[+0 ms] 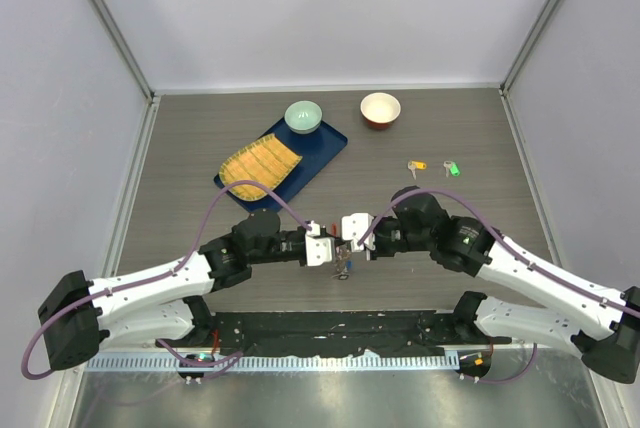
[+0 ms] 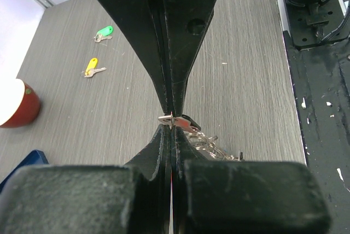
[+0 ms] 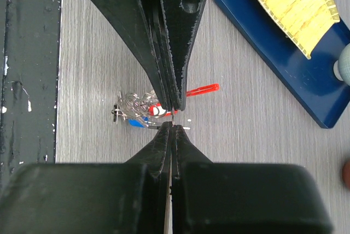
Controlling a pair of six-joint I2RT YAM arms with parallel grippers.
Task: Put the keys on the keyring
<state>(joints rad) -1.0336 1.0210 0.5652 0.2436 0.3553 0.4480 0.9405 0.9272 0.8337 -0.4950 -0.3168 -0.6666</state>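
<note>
Keyring hangs in the air at centre frame, just below the tips of our left pincer, which pinches the black key, and our right pincer, pressed together beside the red loop.

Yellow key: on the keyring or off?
Off. The yellow key lies loose on the table beside the green key, far from the keyring.
</note>
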